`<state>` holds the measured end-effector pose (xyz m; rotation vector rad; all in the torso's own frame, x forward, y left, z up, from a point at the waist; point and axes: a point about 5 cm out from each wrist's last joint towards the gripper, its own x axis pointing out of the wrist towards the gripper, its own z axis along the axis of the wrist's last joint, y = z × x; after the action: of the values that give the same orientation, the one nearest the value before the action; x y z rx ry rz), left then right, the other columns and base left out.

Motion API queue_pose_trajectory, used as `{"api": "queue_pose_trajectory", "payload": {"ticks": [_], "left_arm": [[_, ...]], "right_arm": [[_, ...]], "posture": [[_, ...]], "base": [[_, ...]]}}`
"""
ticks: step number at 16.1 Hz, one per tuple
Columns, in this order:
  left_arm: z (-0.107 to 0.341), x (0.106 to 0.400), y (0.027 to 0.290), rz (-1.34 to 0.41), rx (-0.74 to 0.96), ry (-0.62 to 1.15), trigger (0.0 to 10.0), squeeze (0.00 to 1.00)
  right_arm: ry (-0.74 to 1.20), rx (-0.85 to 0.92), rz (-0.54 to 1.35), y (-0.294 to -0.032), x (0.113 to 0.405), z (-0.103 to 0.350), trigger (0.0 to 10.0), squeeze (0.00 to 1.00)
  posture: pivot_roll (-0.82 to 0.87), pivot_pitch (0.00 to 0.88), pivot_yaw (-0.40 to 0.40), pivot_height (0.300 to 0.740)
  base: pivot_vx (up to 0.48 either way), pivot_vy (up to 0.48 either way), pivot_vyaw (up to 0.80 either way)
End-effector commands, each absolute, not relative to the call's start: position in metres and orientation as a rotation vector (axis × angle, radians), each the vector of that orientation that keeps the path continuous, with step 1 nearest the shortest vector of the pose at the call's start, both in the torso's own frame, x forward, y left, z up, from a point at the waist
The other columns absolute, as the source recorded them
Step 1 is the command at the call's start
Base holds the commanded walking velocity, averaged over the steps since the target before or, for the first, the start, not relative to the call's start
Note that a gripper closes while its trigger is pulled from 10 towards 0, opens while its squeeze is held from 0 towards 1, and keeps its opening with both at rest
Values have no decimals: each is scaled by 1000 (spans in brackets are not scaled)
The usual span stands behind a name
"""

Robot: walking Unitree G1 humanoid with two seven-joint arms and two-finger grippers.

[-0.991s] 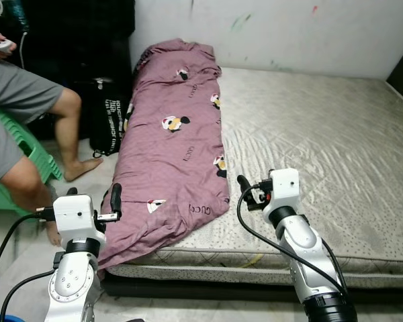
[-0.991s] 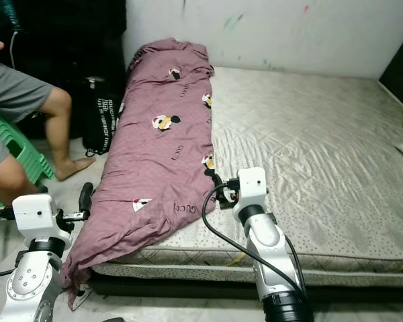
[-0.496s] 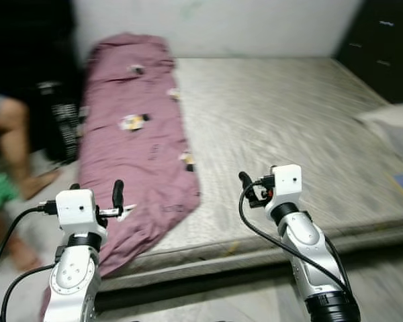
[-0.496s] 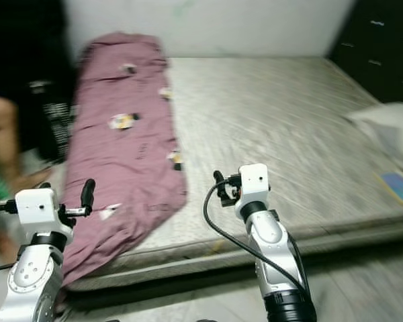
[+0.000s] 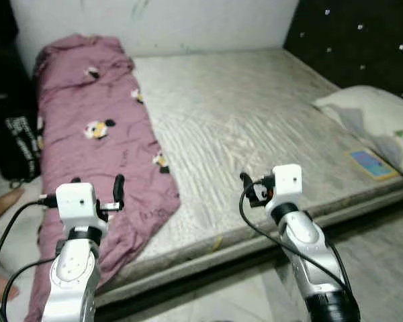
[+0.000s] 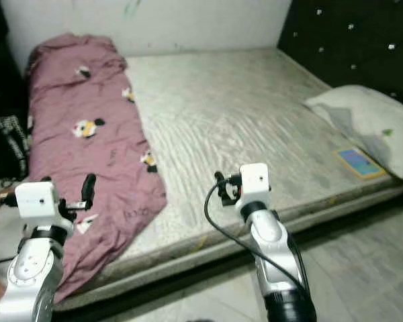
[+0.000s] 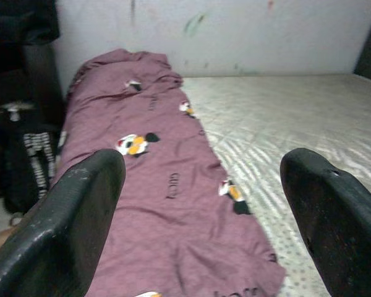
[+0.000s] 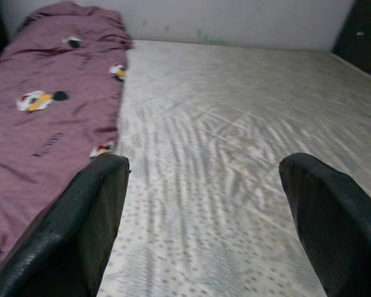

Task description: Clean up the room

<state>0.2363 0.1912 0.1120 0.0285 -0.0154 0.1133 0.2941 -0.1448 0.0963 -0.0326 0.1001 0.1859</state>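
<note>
Left eye view shows you a purple blanket (image 5: 101, 154) lying along the left side of the mattress (image 5: 255, 134), its edge hanging over. Your left pincer (image 7: 198, 229) and right pincer (image 8: 201, 229) both hover spread wide, holding nothing.

A black bag (image 5: 13, 144) stands beside a person's bare foot (image 5: 1, 205).

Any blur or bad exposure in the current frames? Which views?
Eye views: mildly soft, readable; the pillow is bright, the black bag sinks into shadow. Left wrist view: the blanket is fairly sharp, the near fingers blurred. Right wrist view: the mattress is evenly lit, its far edge soft.
</note>
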Motion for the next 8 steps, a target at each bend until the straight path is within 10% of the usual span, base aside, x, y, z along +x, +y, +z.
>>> {"api": "queue_pose_trajectory", "payload": {"ticks": [1,8], "left_arm": [[115,236,191,112,33,-17,10000,0],[112,233,192,122,24,3,10000,0]], "right_arm": [[73,-35,188,-145,296,105,10000,0],[73,-35,200,-146,295,105,10000,0]], "posture": [[-34,39,-41,740],[-31,45,-47,681]], "base": [[0,0,0],[0,0,0]]}}
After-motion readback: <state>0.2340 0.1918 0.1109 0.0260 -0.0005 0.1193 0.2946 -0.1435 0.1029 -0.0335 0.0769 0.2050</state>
